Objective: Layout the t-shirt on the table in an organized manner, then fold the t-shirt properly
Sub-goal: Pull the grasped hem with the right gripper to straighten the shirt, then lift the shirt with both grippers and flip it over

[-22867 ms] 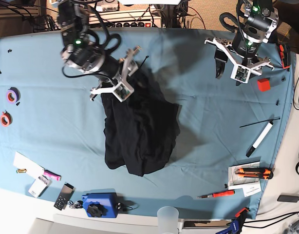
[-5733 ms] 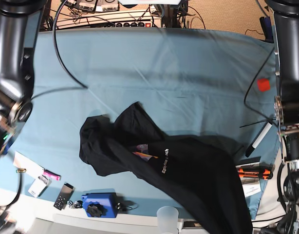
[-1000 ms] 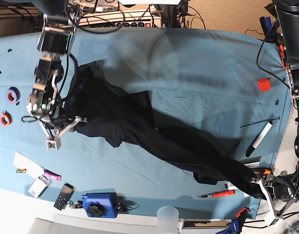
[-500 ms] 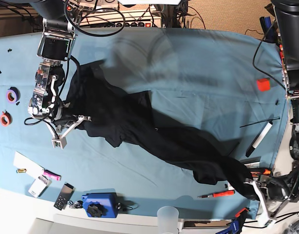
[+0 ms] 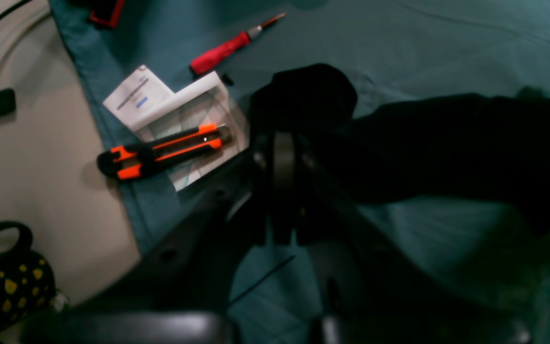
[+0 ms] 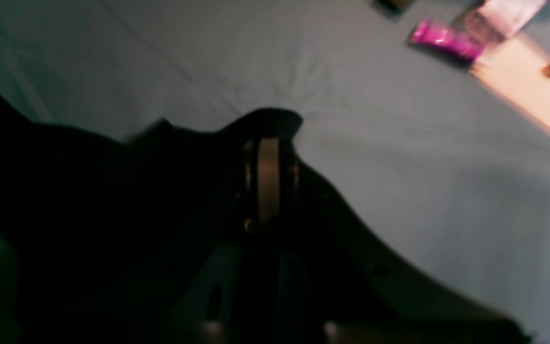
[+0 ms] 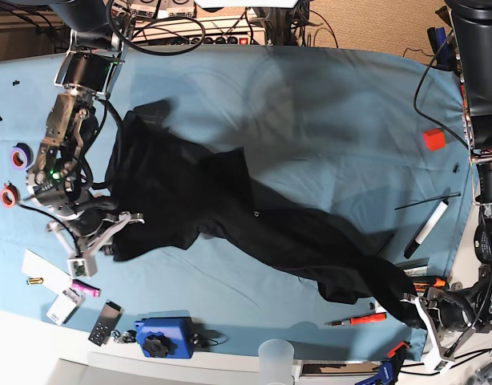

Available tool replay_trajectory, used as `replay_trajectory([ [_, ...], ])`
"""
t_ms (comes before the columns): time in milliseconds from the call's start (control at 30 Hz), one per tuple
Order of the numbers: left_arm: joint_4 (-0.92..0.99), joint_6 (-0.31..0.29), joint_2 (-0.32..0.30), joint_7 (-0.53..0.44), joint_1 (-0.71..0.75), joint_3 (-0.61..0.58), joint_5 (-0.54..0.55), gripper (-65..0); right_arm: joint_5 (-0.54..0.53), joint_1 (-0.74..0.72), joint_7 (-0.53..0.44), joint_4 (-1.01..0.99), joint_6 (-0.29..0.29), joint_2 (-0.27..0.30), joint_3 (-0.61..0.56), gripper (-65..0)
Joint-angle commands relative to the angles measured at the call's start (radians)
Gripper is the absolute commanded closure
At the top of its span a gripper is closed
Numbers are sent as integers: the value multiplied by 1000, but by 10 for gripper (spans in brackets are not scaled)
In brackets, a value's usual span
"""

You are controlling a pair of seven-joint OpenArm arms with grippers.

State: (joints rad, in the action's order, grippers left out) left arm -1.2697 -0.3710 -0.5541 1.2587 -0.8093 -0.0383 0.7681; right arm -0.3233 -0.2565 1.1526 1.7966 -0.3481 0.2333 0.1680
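Because the t-shirt [image 7: 230,212] lay bunched diagonally across the table [image 7: 334,120], the left gripper [image 5: 282,143] and right gripper [image 6: 268,153] each clamped an end, apparently to stretch it flat

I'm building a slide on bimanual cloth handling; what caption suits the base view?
Both grippers, right gripper and left gripper, pinch opposite ends of the black t-shirt, stretched diagonally over the table.
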Motion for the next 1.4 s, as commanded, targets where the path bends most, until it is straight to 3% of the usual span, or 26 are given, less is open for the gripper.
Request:
replay_trajectory([
  [0,-13,3,-11,-1,-35,8,6,0,0,-26,-27,46,1,17,13,0],
  [233,-14,6,-11,43,81,8,53,0,33,-25,-22,135,-2,17,195,0],
  [300,-14,3,0,48,148,8,63,0,32,-23,-12,125,-27,26,245,0],
  [500,-22,3,93,42,300,9,60,0,34,7,-33,85,-41,116,252,0],
  [700,-25,6,190,-93,280,8,-32,0,33,-53,-186,-97,-42,178,251,0],
  [833,-24,7,235,-278,211,8,-175,0,32,-211,-257,-307,-89,218,237,0],
  [1033,6,50,249,-357,13,8,-321,0,33,-576,-319,-640,-92,288,66,0],
  [1167,80,67,232,-359,-157,8,-401,0,61,-841,-401,-819,-92,304,-76,0],
  [1267,140,68,200,-321,-275,9,-386,0,74,-1022,-418,-869,-92,305,-151,0],
  [1367,164,67,161,-240,-365,9,-324,0,72,-1049,-371,-869,-89,307,-188,0],
])
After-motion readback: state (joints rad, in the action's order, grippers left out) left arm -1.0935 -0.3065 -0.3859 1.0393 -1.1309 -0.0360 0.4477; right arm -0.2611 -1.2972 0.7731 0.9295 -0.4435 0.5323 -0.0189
